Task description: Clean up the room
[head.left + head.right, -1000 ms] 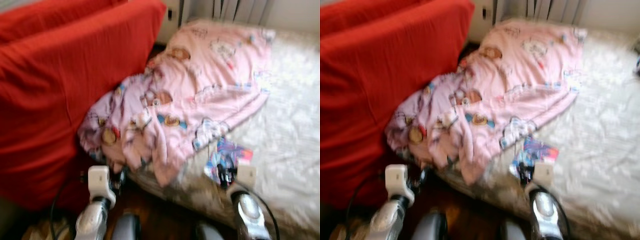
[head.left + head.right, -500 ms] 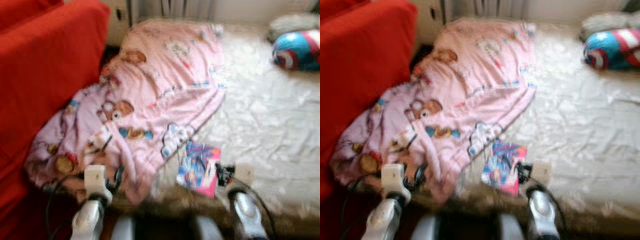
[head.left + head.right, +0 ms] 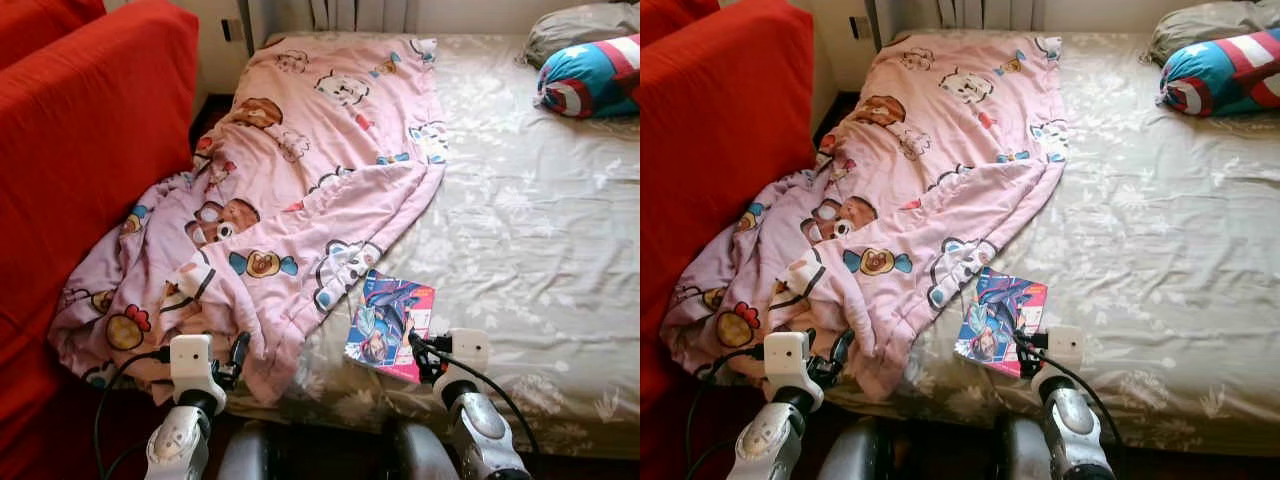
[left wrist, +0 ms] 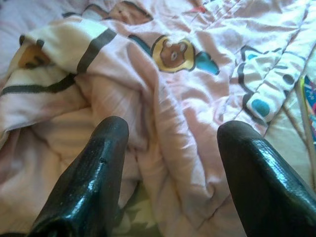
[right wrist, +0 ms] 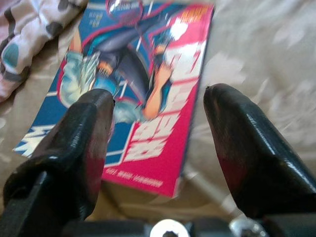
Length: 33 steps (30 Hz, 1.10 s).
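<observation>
Pink blanket now left; comic book nearer right gripper.

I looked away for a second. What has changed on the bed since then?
Only the camera swung right and steadied. The pink blanket, comic book and pillow lie as before. Both hands, left hand and right hand, stay open at the bed's edge, holding nothing.
</observation>
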### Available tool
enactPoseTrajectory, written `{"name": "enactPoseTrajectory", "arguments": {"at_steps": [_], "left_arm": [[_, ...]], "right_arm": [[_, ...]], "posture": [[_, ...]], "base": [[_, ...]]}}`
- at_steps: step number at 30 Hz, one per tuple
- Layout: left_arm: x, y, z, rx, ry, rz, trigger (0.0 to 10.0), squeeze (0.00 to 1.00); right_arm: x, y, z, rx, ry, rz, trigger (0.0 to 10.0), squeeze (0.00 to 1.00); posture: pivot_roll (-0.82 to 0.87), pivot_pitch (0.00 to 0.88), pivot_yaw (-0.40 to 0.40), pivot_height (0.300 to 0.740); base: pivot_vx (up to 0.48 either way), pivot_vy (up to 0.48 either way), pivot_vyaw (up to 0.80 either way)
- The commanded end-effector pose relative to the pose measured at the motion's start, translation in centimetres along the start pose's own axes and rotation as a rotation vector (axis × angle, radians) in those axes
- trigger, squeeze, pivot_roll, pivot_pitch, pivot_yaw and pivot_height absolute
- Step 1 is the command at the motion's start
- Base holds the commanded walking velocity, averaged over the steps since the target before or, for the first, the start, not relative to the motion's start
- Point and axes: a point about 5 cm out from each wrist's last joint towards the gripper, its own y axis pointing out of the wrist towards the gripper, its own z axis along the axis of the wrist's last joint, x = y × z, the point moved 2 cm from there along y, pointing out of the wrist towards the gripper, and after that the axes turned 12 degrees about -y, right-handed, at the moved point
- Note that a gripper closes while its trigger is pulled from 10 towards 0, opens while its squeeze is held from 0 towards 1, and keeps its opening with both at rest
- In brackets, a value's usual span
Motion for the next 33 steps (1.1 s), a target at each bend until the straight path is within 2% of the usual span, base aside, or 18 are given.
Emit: {"name": "enactPoseTrajectory", "arguments": {"at_steps": [1, 6, 7, 8, 14, 15, 16, 17, 22, 33], "left_arm": [[-0.5, -0.7, -0.3, -0.021, 0.005, 0.014, 10.0, 0.0], [-0.6, -0.9, -0.3, -0.02, 0.008, 0.013, 10.0, 0.0], [-0.6, -0.8, 0.0, -0.019, 0.011, 0.012, 10.0, 0.0], [-0.6, -0.8, 0.2, -0.016, 0.014, 0.01, 10.0, 0.0], [-0.6, -0.8, 0.7, -0.008, 0.019, 0.007, 10.0, 0.0], [-0.6, -0.9, 0.8, -0.004, 0.02, 0.006, 10.0, 0.0], [-0.6, -1.1, 0.9, -0.003, 0.021, 0.006, 10.0, 0.0], [-0.7, -1.3, 0.9, -0.006, 0.023, 0.005, 10.0, 0.0], [-0.9, -1.8, 0.7, -0.028, 0.035, 0.004, 10.0, 0.0], [-1.6, -2.5, 1.5, -0.053, 0.07, 0.007, 10.0, 0.0]], "right_arm": [[0.1, -0.4, -1.5, -0.068, 0.075, -0.031, 10.0, 0.0], [0.4, -0.6, -2.0, -0.093, 0.127, -0.06, 10.0, 0.0], [0.5, -0.6, -2.3, -0.108, 0.17, -0.067, 10.0, 0.53], [0.4, -0.6, -2.3, -0.104, 0.19, -0.061, 10.0, 1.0], [0.3, -0.3, -1.2, -0.045, 0.194, -0.056, 10.0, 1.0], [0.4, -0.2, -0.9, -0.024, 0.193, -0.061, 10.0, 0.94], [0.4, -0.2, -0.7, -0.01, 0.193, -0.064, 10.0, 0.94], [0.5, 0.0, -0.3, 0.008, 0.201, -0.067, 10.0, 0.0], [1.0, 0.2, 0.3, 0.026, 0.216, -0.073, 10.0, 0.0], [1.2, 0.2, 0.1, 0.031, 0.351, -0.082, 10.0, 0.0]], "posture": [[0.08, 0.25, 0.047, 0.626], [0.1, 0.263, 0.055, 0.626], [0.11, 0.284, 0.066, 0.626], [0.13, 0.296, 0.074, 0.626], [0.15, 0.315, 0.088, 0.626], [0.15, 0.32, 0.093, 0.626], [0.15, 0.322, 0.095, 0.626], [0.16, 0.329, 0.102, 0.626], [0.17, 0.341, 0.117, 0.626], [0.22, 0.345, 0.153, 0.626]], "base": [[0.0, 0.0, 0.0], [0.0, 0.0, 0.0], [0.0, 0.0, 0.0], [0.0, 0.0, 0.0], [0.0, 0.0, 0.0], [0.0, 0.0, 0.0], [0.0, 0.0, 0.0], [0.0, 0.0, 0.0], [0.0, 0.0, 0.0], [0.0, 0.0, 0.0]]}}
